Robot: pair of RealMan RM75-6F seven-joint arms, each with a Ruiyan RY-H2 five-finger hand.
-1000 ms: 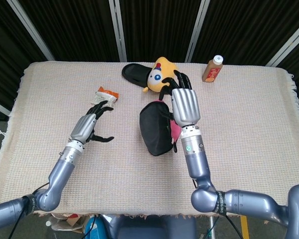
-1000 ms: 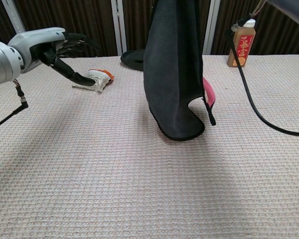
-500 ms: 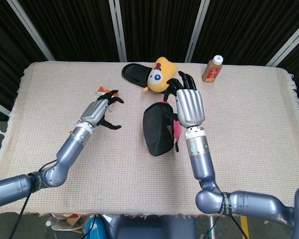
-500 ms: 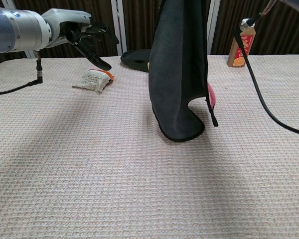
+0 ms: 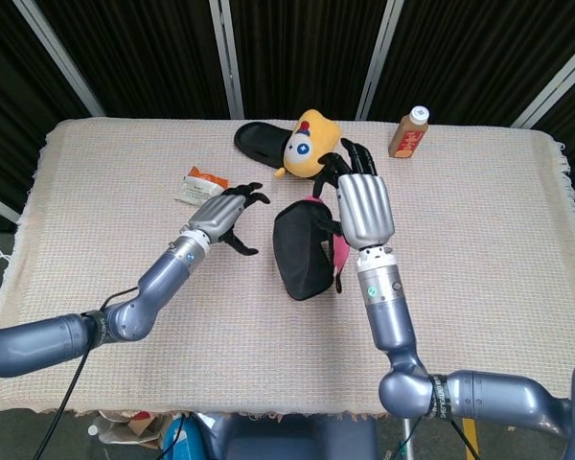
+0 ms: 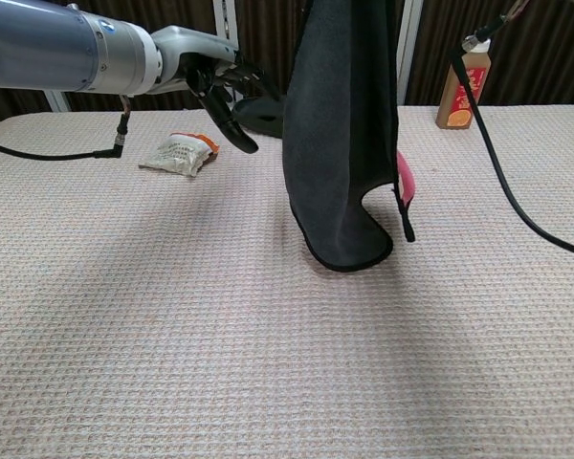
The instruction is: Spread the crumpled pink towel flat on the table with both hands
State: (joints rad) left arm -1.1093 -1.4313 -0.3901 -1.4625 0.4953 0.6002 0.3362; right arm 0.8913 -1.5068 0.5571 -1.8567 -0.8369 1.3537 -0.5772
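The towel is light and floppy, hanging from the right hand with its hem brushing the surface beside the slipper, so the left hand, fingers spread and empty, should probably pinch a loose lower edge.

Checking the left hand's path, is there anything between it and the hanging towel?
Nothing: in the head view only bare table cover separates the left hand from the towel; the chest view agrees.

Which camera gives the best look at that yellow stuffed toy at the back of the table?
The head view. It looks down on the stuffed toy and shows its yellow body and its white face with a red nose, beside the black slipper. In the chest view the hanging dark towel hides it almost entirely, so you can hardly tell it is there.
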